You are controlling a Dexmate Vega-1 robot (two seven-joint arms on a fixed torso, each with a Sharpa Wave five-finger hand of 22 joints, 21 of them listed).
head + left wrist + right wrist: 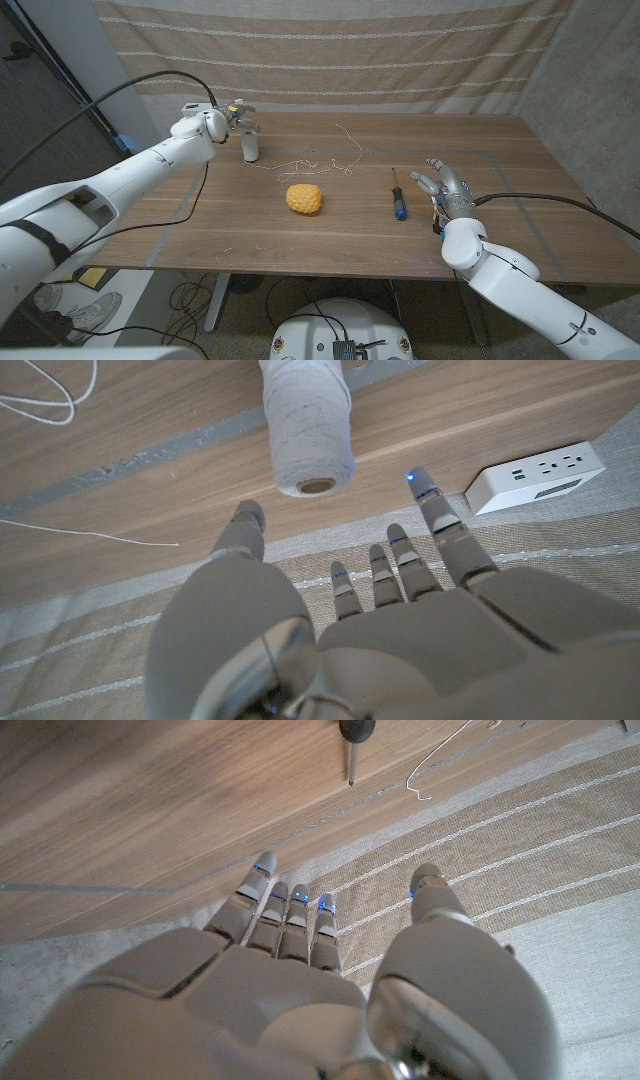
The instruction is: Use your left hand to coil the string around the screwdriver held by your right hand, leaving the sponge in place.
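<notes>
A screwdriver (397,194) with a blue-and-black handle lies on the table, its tip pointing away from me; its shaft end shows in the right wrist view (351,748). My right hand (445,186) stands open just right of it, holding nothing. A white spool of string (250,144) stands at the back left, seen close in the left wrist view (306,426). Loose white string (320,160) trails from it across the table's middle. My left hand (215,121) hovers open beside the spool, fingers spread (400,565). A yellow sponge (304,198) sits at the table's centre.
A beige striped cloth (330,50) hangs behind the table. A white power strip (535,473) lies by that cloth beyond the spool. Black cables run along both arms.
</notes>
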